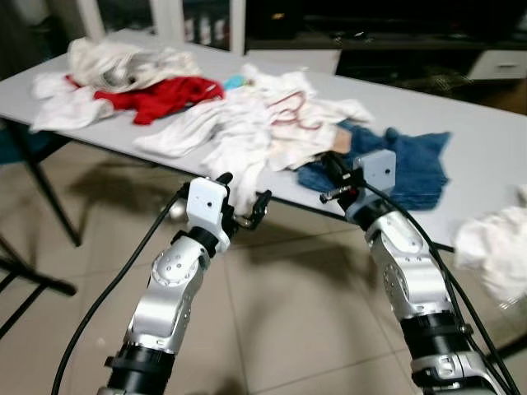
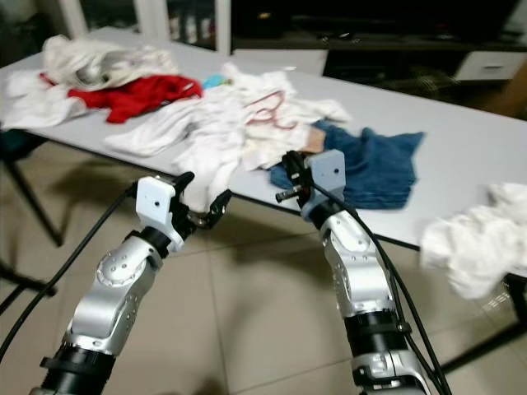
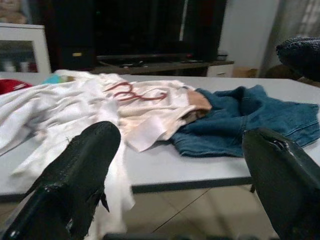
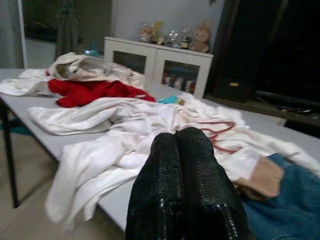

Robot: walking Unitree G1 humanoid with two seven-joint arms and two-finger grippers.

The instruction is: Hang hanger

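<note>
Looking down from the left eye view, both silver arms reach toward a grey table (image 1: 494, 140) strewn with laundry. The left hand (image 1: 244, 202) hovers just short of the table's near edge with its fingers spread and nothing between them. The right hand (image 1: 333, 177) sits at the edge beside a pair of jeans (image 1: 412, 164), its fingers pressed together and empty. The hanger (image 1: 290, 113), thin and red, lies flat on top of a white shirt (image 1: 239, 132) in the middle of the table, apart from both hands. A red garment (image 1: 160, 95) lies farther back to the left.

The right eye view gives the same layout; a crumpled white cloth (image 2: 478, 239) sits at the table's right end.

The left wrist view looks between two widely parted black fingers (image 3: 75, 175) across the table edge, with the hanger's red loops resting on white fabric beyond.

The right wrist view looks along two fingers (image 4: 187, 190) closed tight against each other, the hanger lying just past them on the shirt.

Reaching for the hanger seems the step in hand. To do it well, the chosen hand should come in open and low, close on a bare stretch of the red wire rather than the cloth beneath, and lift straight up so the shirt does not drag along.
</note>
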